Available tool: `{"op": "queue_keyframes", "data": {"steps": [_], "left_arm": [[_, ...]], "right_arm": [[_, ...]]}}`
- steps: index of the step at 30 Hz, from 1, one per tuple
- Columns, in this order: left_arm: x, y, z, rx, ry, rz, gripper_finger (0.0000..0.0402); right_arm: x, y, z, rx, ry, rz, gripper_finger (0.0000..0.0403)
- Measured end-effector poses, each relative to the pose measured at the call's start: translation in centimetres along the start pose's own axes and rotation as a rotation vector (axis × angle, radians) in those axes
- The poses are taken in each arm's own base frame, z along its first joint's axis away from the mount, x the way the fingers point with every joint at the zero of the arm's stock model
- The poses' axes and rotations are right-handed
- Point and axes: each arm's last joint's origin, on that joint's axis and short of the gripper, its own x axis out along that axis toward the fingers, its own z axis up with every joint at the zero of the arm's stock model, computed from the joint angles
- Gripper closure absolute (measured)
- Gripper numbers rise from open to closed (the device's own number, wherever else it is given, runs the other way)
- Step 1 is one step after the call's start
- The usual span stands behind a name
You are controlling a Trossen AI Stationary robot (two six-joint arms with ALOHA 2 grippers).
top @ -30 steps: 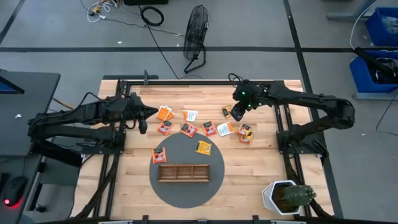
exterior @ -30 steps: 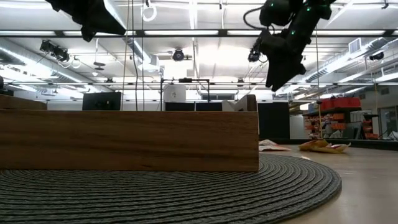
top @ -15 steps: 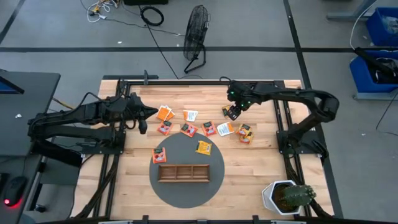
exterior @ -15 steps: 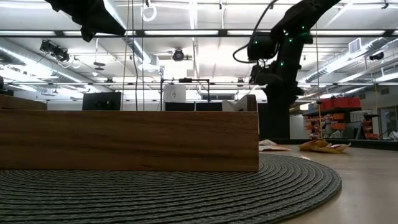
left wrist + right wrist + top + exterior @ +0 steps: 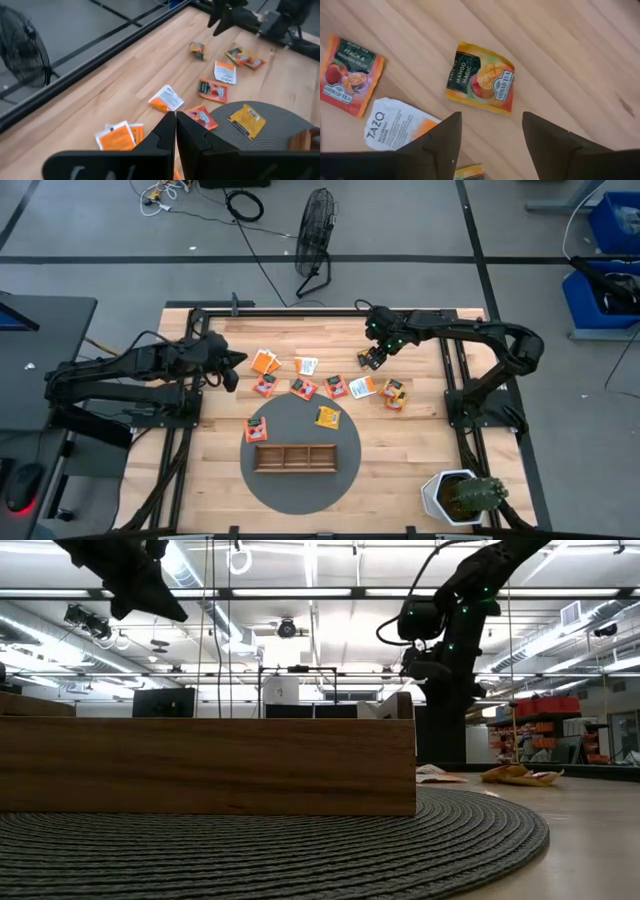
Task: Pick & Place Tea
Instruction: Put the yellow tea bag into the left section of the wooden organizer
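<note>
Right wrist view — right claw (image 5: 490, 140) spread above a mango tea sachet (image 5: 481, 78); left claw (image 5: 175, 131) pressed together, empty.

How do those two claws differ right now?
The left gripper has its fingers shut together and holds nothing; the right gripper has its fingers about half open. The left one hangs over the table's left side, while the right one hovers just above a mango tea sachet. Both are dark, two-fingered and empty.

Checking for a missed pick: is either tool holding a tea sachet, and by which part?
Neither. The right tool is open above the mango sachet; the left tool is shut, empty.
</note>
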Motion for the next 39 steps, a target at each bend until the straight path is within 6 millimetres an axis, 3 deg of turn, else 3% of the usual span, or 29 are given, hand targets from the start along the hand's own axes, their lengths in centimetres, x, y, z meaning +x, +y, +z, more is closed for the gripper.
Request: {"op": "queue_keyframes", "data": {"steps": [11,21,30,34,39], "left_arm": [[0.3,1.1,0.0,-0.085,0.022,0.086,0.0385],[0.3,1.2,0.0,-0.083,0.024,0.085,0.0385],[0.3,1.2,0.0,-0.082,0.024,0.085,0.0385],[0.3,1.2,0.0,-0.082,0.023,0.085,0.0385],[0.3,1.2,0.0,-0.081,0.024,0.085,0.0385]], "right_arm": [[0.5,-1.0,0.5,0.039,-0.005,0.022,0.0188],[4.1,-0.9,1.1,0.08,0.051,0.005,0.0188],[6.0,-1.4,1.2,0.103,0.08,-0.024,0.0191],[6.9,-1.4,1.1,0.097,0.111,-0.015,0.0222],[7.2,-1.3,1.2,0.096,0.114,-0.007,0.031]]}}
